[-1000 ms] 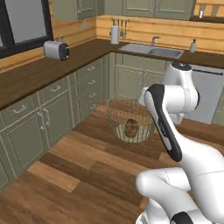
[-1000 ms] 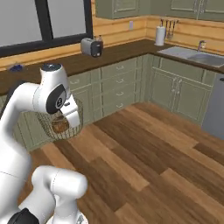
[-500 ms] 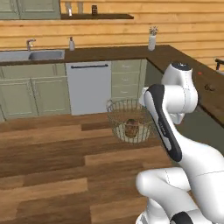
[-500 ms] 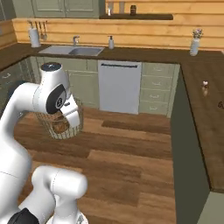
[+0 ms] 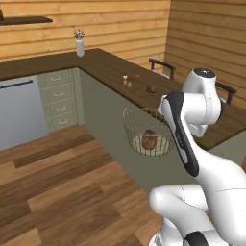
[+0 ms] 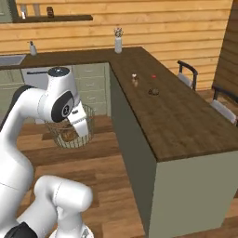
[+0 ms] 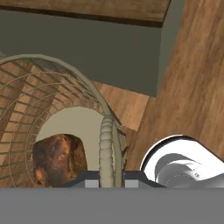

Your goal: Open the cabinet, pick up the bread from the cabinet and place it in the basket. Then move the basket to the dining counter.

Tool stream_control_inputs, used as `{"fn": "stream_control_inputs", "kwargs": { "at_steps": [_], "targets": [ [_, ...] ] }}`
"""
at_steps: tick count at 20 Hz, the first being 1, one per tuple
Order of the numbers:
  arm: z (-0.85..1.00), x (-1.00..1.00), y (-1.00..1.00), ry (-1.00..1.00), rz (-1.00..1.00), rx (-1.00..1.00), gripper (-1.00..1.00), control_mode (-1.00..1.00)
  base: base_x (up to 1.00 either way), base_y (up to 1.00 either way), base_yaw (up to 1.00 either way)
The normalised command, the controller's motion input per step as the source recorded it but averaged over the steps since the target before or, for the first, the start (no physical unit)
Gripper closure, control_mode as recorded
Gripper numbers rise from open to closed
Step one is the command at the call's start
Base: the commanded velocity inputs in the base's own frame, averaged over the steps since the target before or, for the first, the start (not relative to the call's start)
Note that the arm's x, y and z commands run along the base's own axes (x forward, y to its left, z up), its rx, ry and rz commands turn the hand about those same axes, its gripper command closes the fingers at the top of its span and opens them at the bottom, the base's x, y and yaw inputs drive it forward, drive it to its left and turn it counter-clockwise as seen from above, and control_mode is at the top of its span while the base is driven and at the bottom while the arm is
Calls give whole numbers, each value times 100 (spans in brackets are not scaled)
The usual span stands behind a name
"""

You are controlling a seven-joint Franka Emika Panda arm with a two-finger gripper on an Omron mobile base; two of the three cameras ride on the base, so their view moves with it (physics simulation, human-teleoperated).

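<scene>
**Inspector A:** Starting with the largest item: the long dark-brown wood-grain dining counter on its pale grey-green base (image 6: 186, 121) runs from the back wall toward the cameras, with orange plank walls behind it. Dark chairs (image 6: 187, 74) stand along its far side.

**Inspector B:** Confirmed. And the white jointed robot arm (image 5: 185, 125)?

**Inspector A:** It rises beside the counter's grey-green side, over the wood-plank floor (image 5: 57, 187). Its forearm hides the hand in the left base view.

**Inspector B:** Position of the round pale wire-mesh basket (image 5: 139, 129)?

**Inspector A:** Held up off the floor, just beside the counter's side panel, with its rim above the countertop's level. It is not on the counter.

**Inspector B:** State of the dark two-finger gripper (image 7: 111, 180)?

**Inspector A:** Clamped on the basket's rim ring; the hand view shows the ring running up from between the two tips.

**Inspector B:** Contents?

**Inspector A:** One small brown roundish bread lump (image 7: 59, 158), lying on the basket's solid bottom, left of the gripped rim in the hand view.

**Inspector B:** Smaller items?

**Inspector A:** A white vase with a sprig (image 6: 118, 43) at the counter's far corner, and a few tiny objects (image 6: 153, 91) mid-counter, too small to identify.
</scene>
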Motion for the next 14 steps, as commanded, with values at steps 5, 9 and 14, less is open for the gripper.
{"fn": "stream_control_inputs", "kwargs": {
  "at_steps": [5,9,14],
  "targets": [
    [0,0,0,0,0,0,100,100,20,-100,12],
    [0,0,0,0,0,0,100,100,19,-100,27],
    [0,0,0,0,0,0,100,100,14,-100,40]
  ]
}}
